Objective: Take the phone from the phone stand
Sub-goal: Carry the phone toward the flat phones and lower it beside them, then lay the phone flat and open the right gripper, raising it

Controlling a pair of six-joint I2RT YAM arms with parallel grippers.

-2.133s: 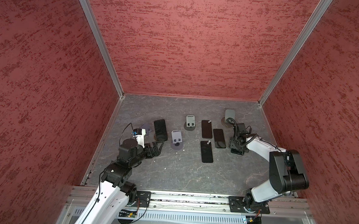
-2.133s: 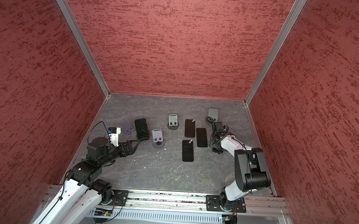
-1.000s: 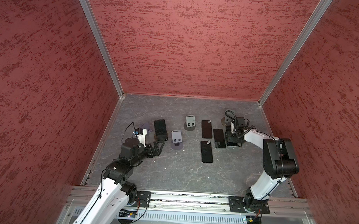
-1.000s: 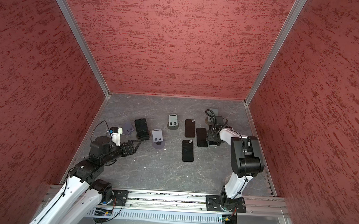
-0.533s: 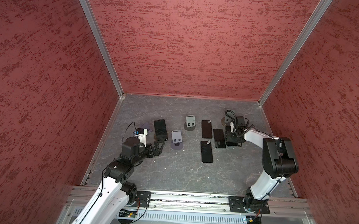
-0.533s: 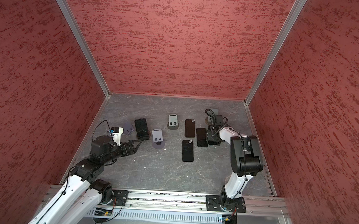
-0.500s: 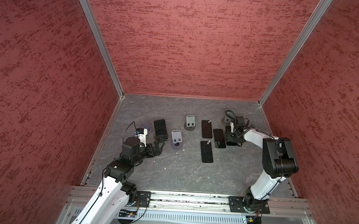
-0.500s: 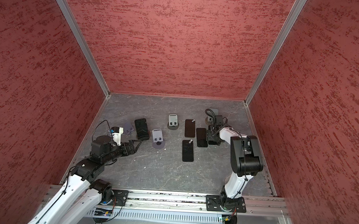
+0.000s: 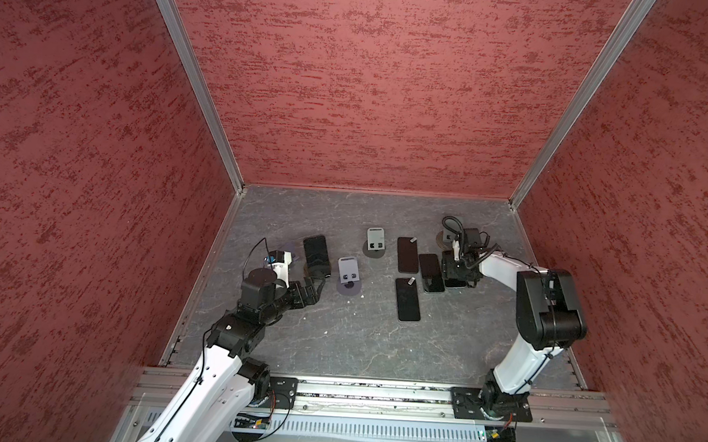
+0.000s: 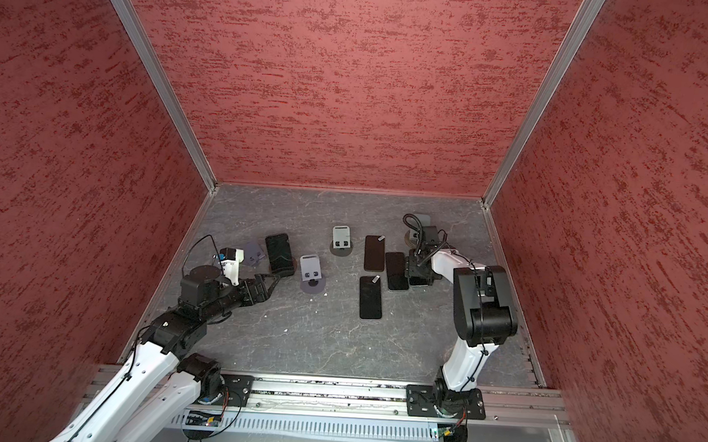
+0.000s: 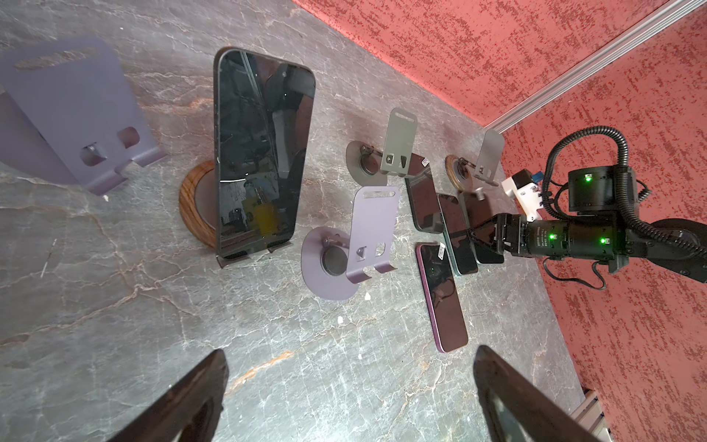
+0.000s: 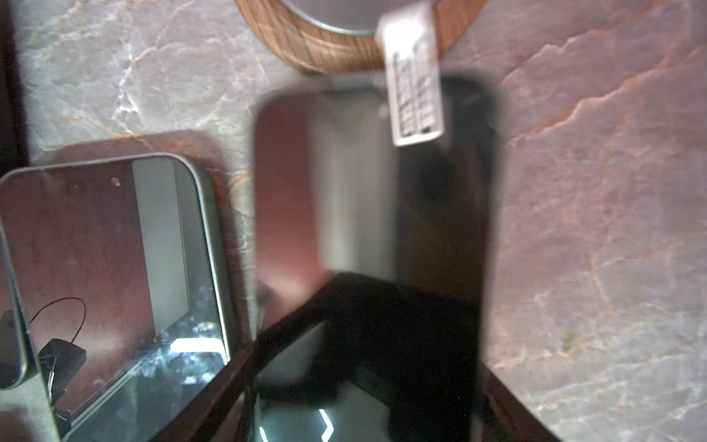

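Leaning on its stand [image 11: 191, 206], lower edge caught in the lip [image 11: 227, 263], the phone [image 11: 260, 153] stands just ahead of the left gripper [image 11: 350, 356], whose jaws are spread wide, likely to span it; the right gripper [image 9: 454, 273] hovers over a flat phone [image 12: 355, 183], blur hiding whether it pinches it.

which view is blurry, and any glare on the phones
right wrist view: the middle phone and its tag are blurred, the phone beside it is sharper with a bright glare patch; left wrist view: sharp, the propped phone shows dim reflections; both top views: even light, faint shadows
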